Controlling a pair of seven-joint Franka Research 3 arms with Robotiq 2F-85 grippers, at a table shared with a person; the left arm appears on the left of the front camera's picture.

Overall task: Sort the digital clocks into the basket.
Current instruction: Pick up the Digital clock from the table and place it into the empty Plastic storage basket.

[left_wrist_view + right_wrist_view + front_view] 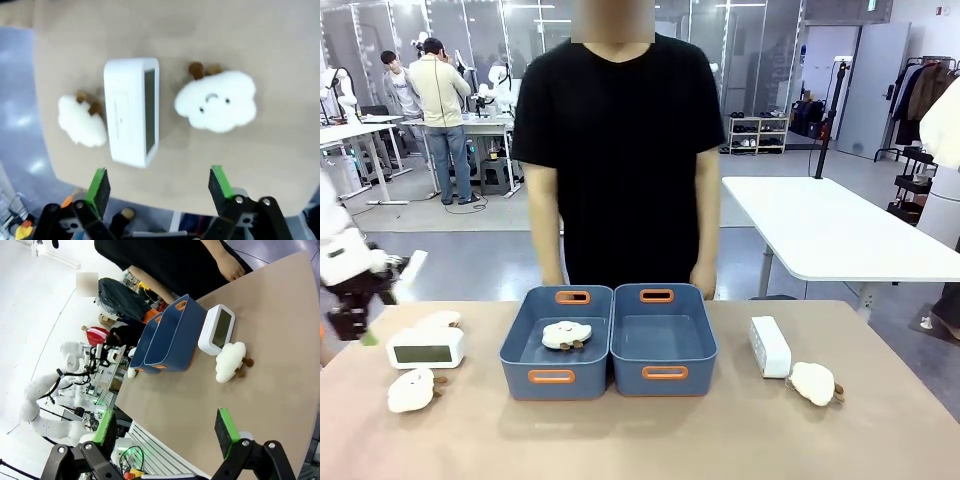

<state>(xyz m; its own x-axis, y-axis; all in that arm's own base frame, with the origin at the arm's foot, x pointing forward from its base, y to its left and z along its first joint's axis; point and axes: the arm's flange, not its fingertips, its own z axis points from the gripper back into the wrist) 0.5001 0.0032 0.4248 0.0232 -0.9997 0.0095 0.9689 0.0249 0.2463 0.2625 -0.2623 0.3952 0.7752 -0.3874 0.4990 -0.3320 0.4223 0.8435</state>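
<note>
Front view is showing both digital clocks lying on the table (620,440) outside the baskets. The left clock (425,349) is sitting between two plush sheep (412,390) (438,320), under the left gripper (160,182), which is hovering with its fingers spread. The right clock (769,346) is standing beside a third plush (814,383). A fourth plush (565,335) is occupying the left basket (520,375), which is touching the right basket (632,382). The right gripper (167,427) is hanging spread wide, well apart from the right clock.

Tan table (640,440). At centre, left bin (525,370) and right bin (630,378) stand side by side, touching. On the left is left clock (425,349), with near plush (411,390) and far plush (438,320). On the right is right clock (769,346), with right plush (813,383) just beside it.
</note>
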